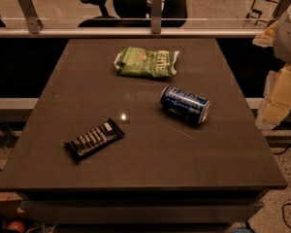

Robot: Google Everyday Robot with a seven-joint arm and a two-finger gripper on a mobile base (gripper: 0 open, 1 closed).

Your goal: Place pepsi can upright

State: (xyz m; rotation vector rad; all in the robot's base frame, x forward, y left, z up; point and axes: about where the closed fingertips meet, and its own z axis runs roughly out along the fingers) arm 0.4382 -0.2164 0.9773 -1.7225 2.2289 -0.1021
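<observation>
The pepsi can lies on its side on the dark table, a little right of the table's middle. It rests at a slant: one silver end faces the near right, and the other end points to the far left. White lettering runs along its blue side.

Beyond the can and slightly to its left, a green snack bag lies flat, apart from the can. To the can's left and nearer the front edge lies a black wrapped bar, set askew and well apart from the can.

The gripper is to the right of the can, past the table's right edge, and touches nothing on the table. Only pale cream parts of it show, and it is open. Nothing can be seen in its hold.
</observation>
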